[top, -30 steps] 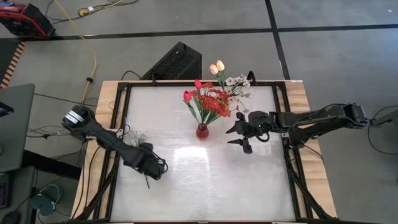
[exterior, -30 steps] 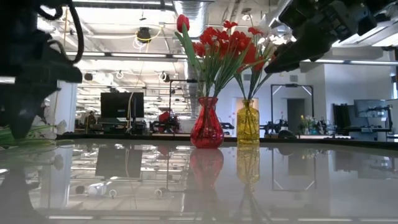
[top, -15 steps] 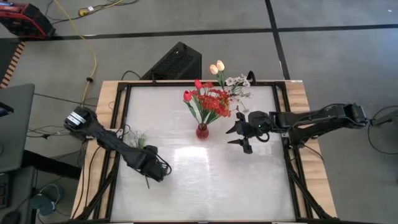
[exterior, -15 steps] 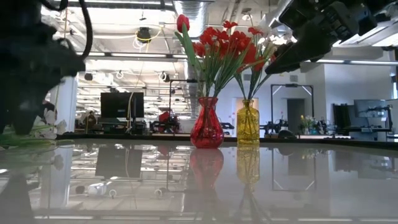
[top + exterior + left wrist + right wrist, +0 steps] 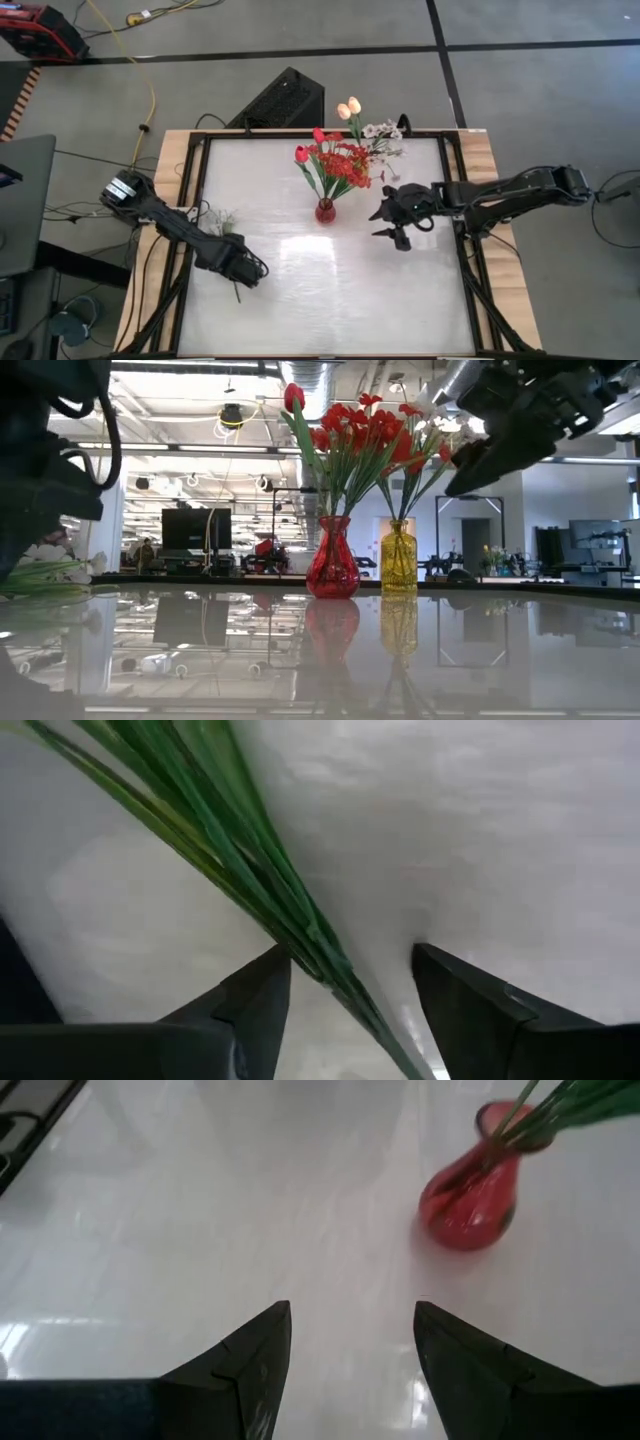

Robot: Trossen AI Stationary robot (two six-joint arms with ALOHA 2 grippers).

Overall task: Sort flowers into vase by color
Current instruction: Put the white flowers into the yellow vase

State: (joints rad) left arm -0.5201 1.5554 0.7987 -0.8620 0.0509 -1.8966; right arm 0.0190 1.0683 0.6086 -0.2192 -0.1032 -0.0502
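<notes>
White counter (image 5: 330,290) w/ red vase (image 5: 325,211) mid-back, red flowers (image 5: 340,165) in it; yellow vase (image 5: 398,560) behind w/ pale tulips (image 5: 349,107). Left hand (image 5: 350,982) low at counter's left, fingers spread astride green stems (image 5: 215,830) of a white sprig (image 5: 218,220). Right hand (image 5: 385,222) spread, empty, just right of red vase.

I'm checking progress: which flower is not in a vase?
The white-blossom sprig lying by the table's left edge; its green stem runs between the left gripper's open fingers. The others stand in vases.
</notes>
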